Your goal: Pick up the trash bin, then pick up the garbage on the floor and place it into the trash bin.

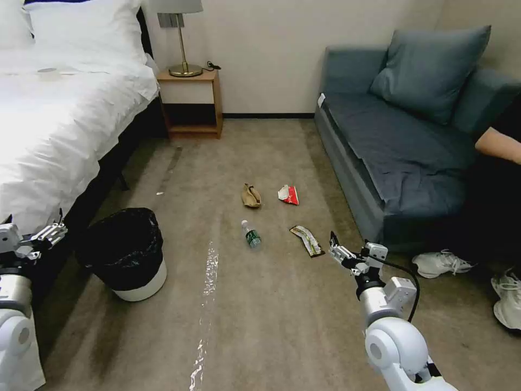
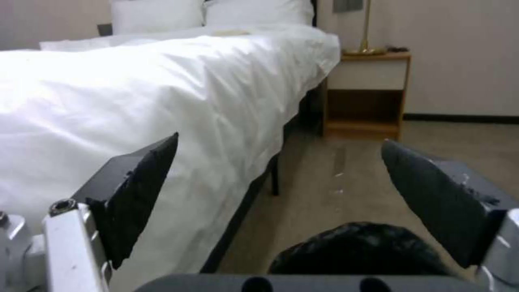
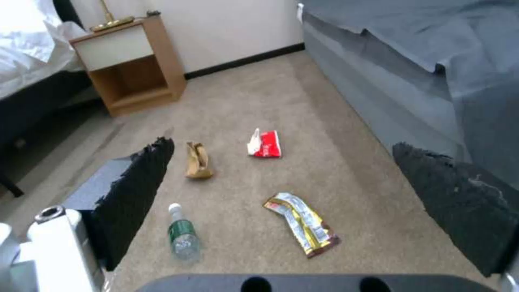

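The trash bin (image 1: 127, 252), white with a black bag over its rim, stands upright on the floor (image 1: 271, 315) beside the bed. My left gripper (image 1: 51, 233) hovers open to its left and above it; the left wrist view shows the open left gripper (image 2: 279, 140) with the bin's black bag (image 2: 359, 251) below. The garbage lies mid-floor: a clear bottle (image 1: 251, 234), a brown paper bag (image 1: 251, 196), a red-and-white packet (image 1: 288, 194) and a dark-and-gold wrapper (image 1: 307, 240). My right gripper (image 1: 339, 250) is open, just right of the wrapper. From the right wrist, bottle (image 3: 183, 237), bag (image 3: 198, 160), packet (image 3: 266, 144) and wrapper (image 3: 303, 223) lie ahead.
A white bed (image 1: 54, 108) runs along the left, a wooden nightstand (image 1: 192, 103) with a lamp stands at the back wall, and a blue-grey sofa (image 1: 401, 152) lines the right. White sneakers (image 1: 439, 263) sit by the sofa. A shiny streak (image 1: 209, 271) crosses the carpet.
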